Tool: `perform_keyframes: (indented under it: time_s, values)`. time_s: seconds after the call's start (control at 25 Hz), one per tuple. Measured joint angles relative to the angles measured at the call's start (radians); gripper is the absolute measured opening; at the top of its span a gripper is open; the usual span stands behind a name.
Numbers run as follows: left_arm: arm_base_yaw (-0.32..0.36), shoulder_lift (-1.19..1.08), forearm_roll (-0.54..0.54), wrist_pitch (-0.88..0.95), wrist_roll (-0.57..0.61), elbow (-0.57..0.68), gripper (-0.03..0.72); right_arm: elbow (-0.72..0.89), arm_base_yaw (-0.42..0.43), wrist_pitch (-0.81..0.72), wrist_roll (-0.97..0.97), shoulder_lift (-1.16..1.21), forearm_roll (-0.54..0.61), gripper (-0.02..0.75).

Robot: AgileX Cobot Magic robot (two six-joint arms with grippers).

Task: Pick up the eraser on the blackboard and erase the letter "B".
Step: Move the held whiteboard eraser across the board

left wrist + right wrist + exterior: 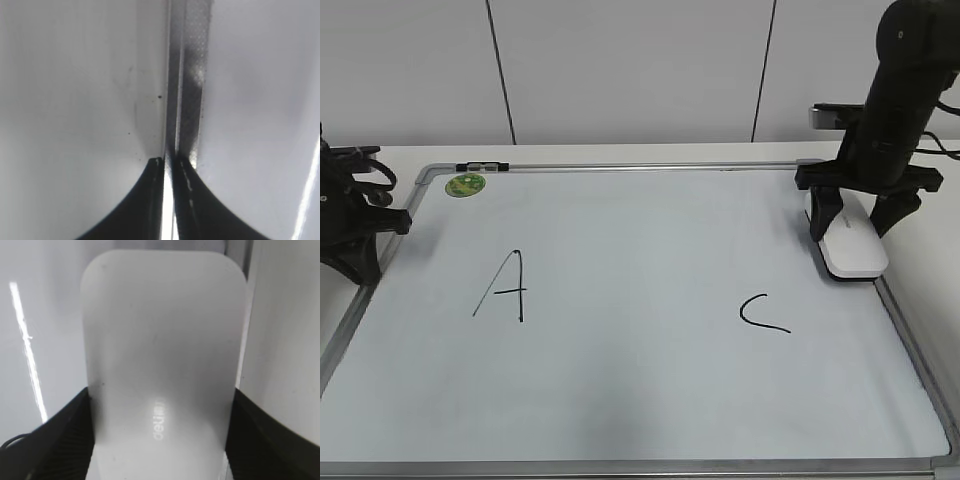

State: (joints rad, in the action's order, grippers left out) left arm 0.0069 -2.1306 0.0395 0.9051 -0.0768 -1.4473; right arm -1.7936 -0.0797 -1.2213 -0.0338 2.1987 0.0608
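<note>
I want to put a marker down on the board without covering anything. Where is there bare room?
The widest bare patch lies between the A and the C, running up to the top frame of the blackboard. The strip below both letters is free too. It is crowded at the right edge, where the right claw straddles the eraser, and at the top left by the green magnet.

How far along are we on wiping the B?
No B shows on the blackboard: only the A and C, with a bare gap between. The right gripper straddles the eraser at the board's right edge; grip unclear. The left gripper is shut. Possibly only letting go remains.
</note>
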Motion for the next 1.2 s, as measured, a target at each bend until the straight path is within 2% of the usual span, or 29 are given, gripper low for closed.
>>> perform_keyframes:
  time_s: [0.72, 1.0, 1.2]
  values:
    - [0.0, 0.0, 0.0, 0.0, 0.0, 0.0, 0.028, 0.0, 0.002, 0.001, 0.0, 0.051, -0.007, 0.517]
    - [0.0, 0.0, 0.0, 0.0, 0.0, 0.0, 0.028, 0.0, 0.002, 0.001, 0.0, 0.06, -0.007, 0.596]
    - [0.0, -0.002, 0.002, 0.009, 0.0, -0.014, 0.034, -0.022, 0.002, 0.001, 0.0, 0.06, -0.007, 0.607]
